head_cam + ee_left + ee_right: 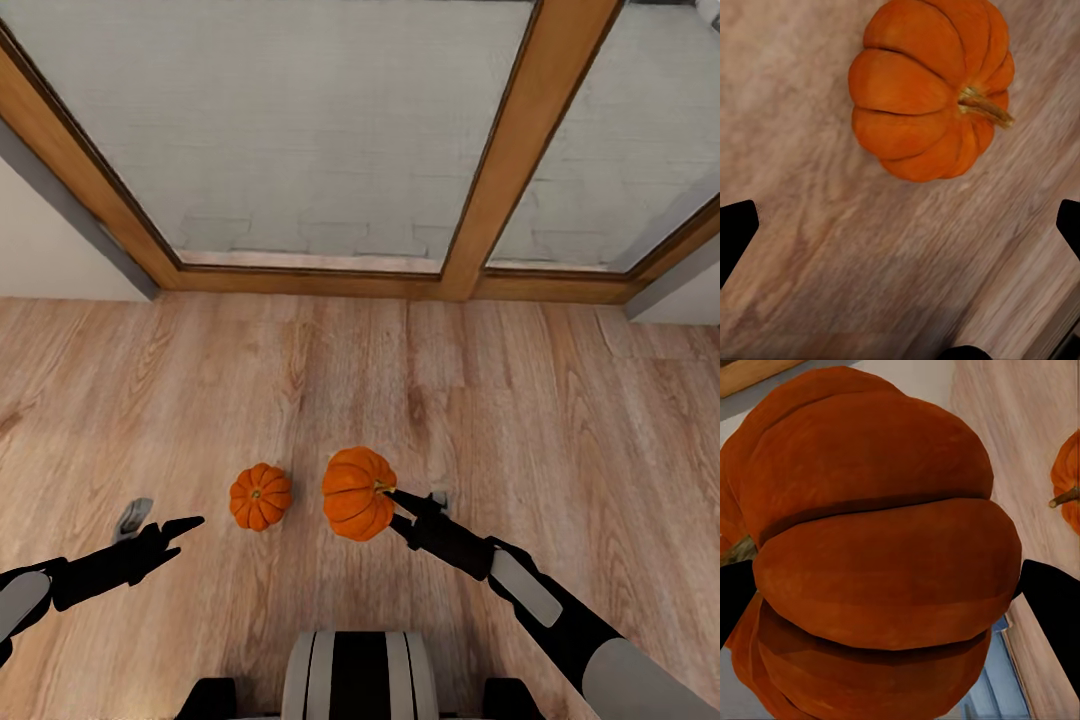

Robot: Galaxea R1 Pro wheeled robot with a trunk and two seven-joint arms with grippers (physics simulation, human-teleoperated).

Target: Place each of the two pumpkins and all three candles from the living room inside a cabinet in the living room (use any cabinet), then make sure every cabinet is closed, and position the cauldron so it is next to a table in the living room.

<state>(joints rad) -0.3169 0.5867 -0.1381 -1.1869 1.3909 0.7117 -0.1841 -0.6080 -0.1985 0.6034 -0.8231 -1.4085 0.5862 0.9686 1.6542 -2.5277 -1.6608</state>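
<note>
Two bright-orange ribbed pumpkins show on the wood floor area in front of me. One pumpkin rests on the floor, stem pointing sideways. My left gripper hovers open to its left, short of it, fingers spread wide with nothing between them. The other pumpkin is held off the floor, tilted on its side, with my right gripper shut on it. In the right wrist view the floor pumpkin peeks in at the edge.
A large window with a wooden frame runs along the far side of the plank floor. White wall flanks it at the left. My own base shows at the near edge.
</note>
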